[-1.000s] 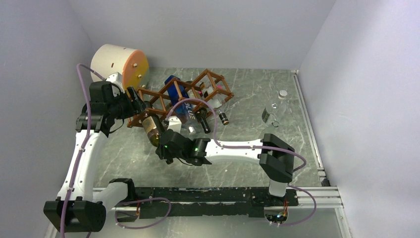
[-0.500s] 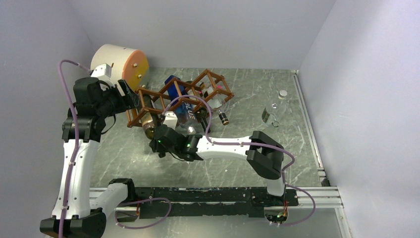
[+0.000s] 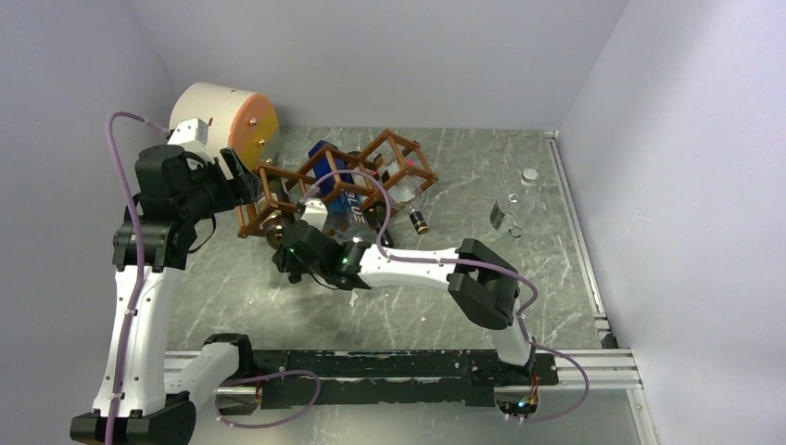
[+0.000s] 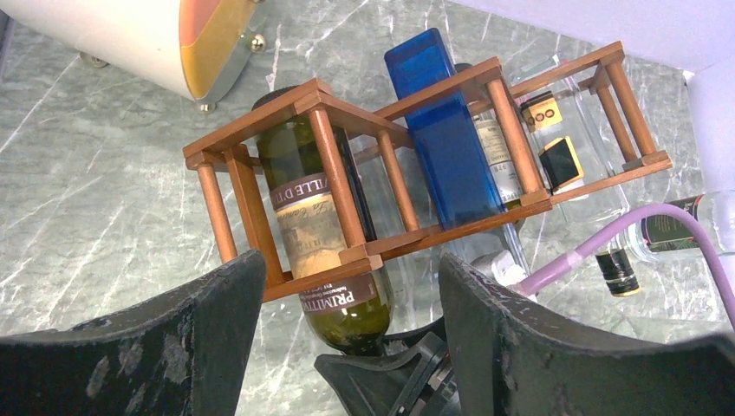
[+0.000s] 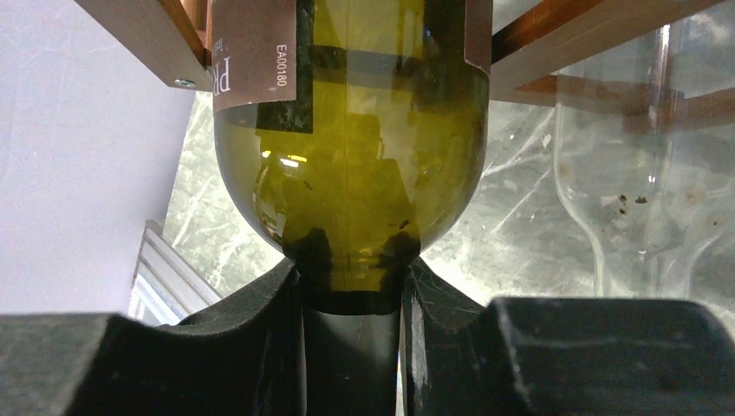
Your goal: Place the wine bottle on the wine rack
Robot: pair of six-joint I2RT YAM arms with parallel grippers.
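Observation:
The reddish-brown wooden wine rack point(image 3: 278, 173) lies on the grey marble table, and it also shows in the left wrist view point(image 4: 247, 123). A green wine bottle point(image 4: 342, 312) with a brown label lies base-first in the rack's leftmost cell; its shoulder and neck stick out toward me. My right gripper point(image 3: 285, 243) is shut on the bottle's neck point(image 5: 351, 277), just below the shoulder point(image 5: 347, 173). My left gripper point(image 3: 243, 184) is open and empty, just off the rack's left end; its fingers point(image 4: 173, 347) frame the rack's near corner without touching it.
A cream-and-orange drum point(image 3: 222, 120) stands behind the rack's left end. A blue bottle point(image 4: 442, 139) and clear bottles fill other cells. A dark bottle neck point(image 3: 417, 221) pokes out at the front. A clear bottle point(image 3: 513, 209) stands far right. My right arm's purple cable point(image 4: 641, 225) arcs over the rack.
My right gripper has moved left and away from me, sliding the green bottle deeper into the leftmost cell. My left gripper pulled back up and left from the rack's end, then stayed still.

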